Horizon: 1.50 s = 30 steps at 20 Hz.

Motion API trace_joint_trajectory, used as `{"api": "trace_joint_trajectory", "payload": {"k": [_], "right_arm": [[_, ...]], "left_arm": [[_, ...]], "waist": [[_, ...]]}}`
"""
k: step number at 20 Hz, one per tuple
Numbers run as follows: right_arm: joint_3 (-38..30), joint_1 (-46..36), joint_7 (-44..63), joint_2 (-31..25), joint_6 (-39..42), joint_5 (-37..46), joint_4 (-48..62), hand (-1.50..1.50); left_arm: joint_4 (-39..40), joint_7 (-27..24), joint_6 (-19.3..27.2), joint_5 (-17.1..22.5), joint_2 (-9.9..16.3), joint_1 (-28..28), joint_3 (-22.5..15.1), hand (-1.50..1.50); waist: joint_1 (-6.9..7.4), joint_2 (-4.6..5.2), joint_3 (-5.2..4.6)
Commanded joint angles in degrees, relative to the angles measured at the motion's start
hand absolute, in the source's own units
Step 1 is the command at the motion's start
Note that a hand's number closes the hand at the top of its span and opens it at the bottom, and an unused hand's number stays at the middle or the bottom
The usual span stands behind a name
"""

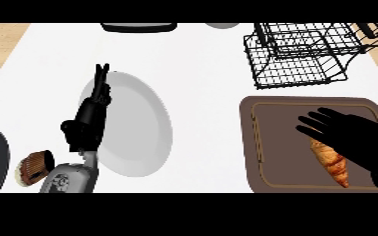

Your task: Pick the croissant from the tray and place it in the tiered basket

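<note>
right hand: over the brown tray, fingers spread and fairly straight, holding nothing; palm covers the croissant's upper end
croissant: lies on tray, right half, long axis running down-right; lower part in view, not lifted
tiered basket: black wire, beyond the tray toward the counter's far right; nothing seen in it
left hand: resting at left, fingers straight and up, over the white plate's left rim; holds nothing
other: muffin at lower left beside left forearm, well apart from the tray
step: judged pre-grasp, fingers not yet closed
risk 1: hand sits at the croissant's end, not its middle; closing there could tip or spin it out
risk 2: tapered, curved shape may slide along the tray instead of being caught
risk 3: basket wires are narrow; croissant carried crosswise could catch on rim or upper tier
</note>
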Motion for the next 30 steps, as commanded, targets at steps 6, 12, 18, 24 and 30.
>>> {"api": "trace_joint_trajectory", "payload": {"k": [6, 12, 18, 24, 30], "right_arm": [[0.1, 1.6, -0.5, 5.3, 1.9, 3.4, 0.3, -1.5], [-0.9, -0.2, -5.4, 5.7, -2.1, 5.8, 7.2, -1.5], [-3.1, 4.3, -6.4, 6.2, -4.2, 6.6, 6.1, -1.5], [-5.2, 0.8, -8.7, 10.4, -11.6, 7.0, 14.6, 1.5], [-2.2, 1.0, -10.6, 11.7, -22.2, 12.6, 13.9, 1.5]], "left_arm": [[-2.2, -1.1, 0.0, -2.0, -1.6, 3.6, -0.6, 0.0], [1.2, 0.1, -0.5, -2.4, -2.2, -0.7, 1.2, 0.0], [-3.9, 5.6, -0.9, -3.1, -2.0, -1.0, 1.3, 0.0], [1.2, 2.2, -1.5, -2.4, -2.0, -3.7, 3.7, 0.0], [-3.0, 1.5, -2.2, -3.6, -2.0, 1.9, 1.5, 0.0]], "waist": [[-0.08, -0.03, -0.04], [-0.15, 0.04, -0.04], [-0.19, -0.03, -0.03], [-0.11, 0.07, -0.03], [0.03, 0.0, -0.02]]}}
